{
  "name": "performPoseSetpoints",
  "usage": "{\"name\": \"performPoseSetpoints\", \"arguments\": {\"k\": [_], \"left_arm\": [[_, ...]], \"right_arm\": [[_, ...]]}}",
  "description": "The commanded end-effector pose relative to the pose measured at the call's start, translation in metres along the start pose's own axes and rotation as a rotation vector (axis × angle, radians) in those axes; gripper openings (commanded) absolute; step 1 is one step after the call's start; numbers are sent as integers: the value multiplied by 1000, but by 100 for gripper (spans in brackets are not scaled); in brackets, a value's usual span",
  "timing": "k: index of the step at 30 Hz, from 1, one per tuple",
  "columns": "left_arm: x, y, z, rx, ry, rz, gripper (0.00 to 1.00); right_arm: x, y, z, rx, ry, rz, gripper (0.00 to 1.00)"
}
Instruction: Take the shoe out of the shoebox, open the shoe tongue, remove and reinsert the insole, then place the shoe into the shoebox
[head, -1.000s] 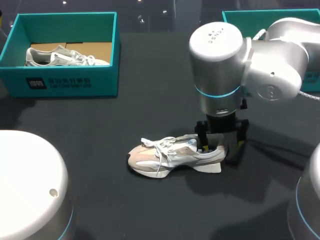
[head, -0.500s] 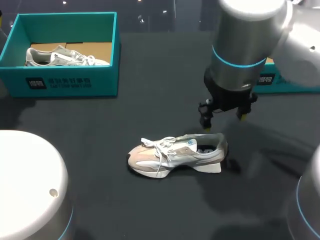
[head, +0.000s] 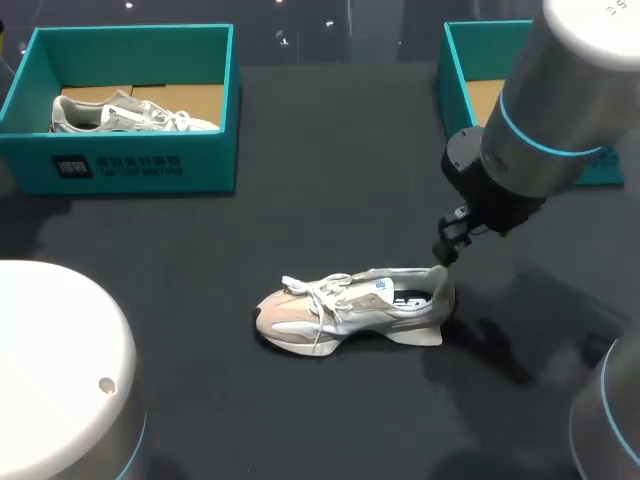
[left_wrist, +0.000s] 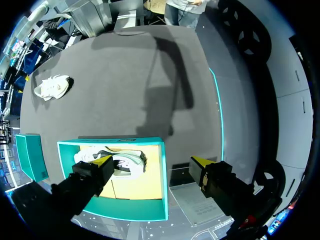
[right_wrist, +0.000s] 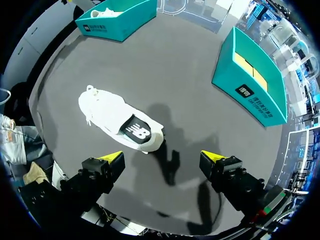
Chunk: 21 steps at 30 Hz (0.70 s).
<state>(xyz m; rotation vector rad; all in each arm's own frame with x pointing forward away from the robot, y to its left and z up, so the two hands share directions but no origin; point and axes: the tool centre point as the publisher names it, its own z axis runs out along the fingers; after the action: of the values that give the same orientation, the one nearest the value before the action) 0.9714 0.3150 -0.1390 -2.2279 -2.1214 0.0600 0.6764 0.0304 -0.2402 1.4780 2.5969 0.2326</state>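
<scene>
A beige and white shoe stands upright on the dark table, toe to the left, with its black insole showing in the opening. My right gripper hangs open above and beside the shoe's heel, holding nothing; in the head view it sits just right of the heel. The empty teal shoebox stands at the back right. My left gripper is open, high over the other teal box, which holds a second shoe.
The left teal box with its shoe stands at the back left. My left arm's white housing fills the near left corner. Bare table lies between the boxes and in front of the shoe.
My right gripper lifted out of the shoe's heel opening and drew back up and to the right. The shoe stayed in place.
</scene>
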Motion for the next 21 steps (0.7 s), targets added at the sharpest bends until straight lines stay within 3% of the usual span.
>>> {"name": "performPoseSetpoints", "arguments": {"k": [1, 6, 18, 21], "left_arm": [[0, 0, 0, 0, 3, 1, 100], [0, 0, 0, 0, 3, 1, 100], [0, 0, 0, 0, 3, 1, 100], [0, 0, 0, 0, 3, 1, 100]], "right_arm": [[-18, -19, 0, -486, 216, -213, 100], [-39, -31, 15, -627, 320, -358, 100], [-39, -31, 15, -627, 320, -358, 100], [-46, -33, 22, -754, 304, -438, 100]]}}
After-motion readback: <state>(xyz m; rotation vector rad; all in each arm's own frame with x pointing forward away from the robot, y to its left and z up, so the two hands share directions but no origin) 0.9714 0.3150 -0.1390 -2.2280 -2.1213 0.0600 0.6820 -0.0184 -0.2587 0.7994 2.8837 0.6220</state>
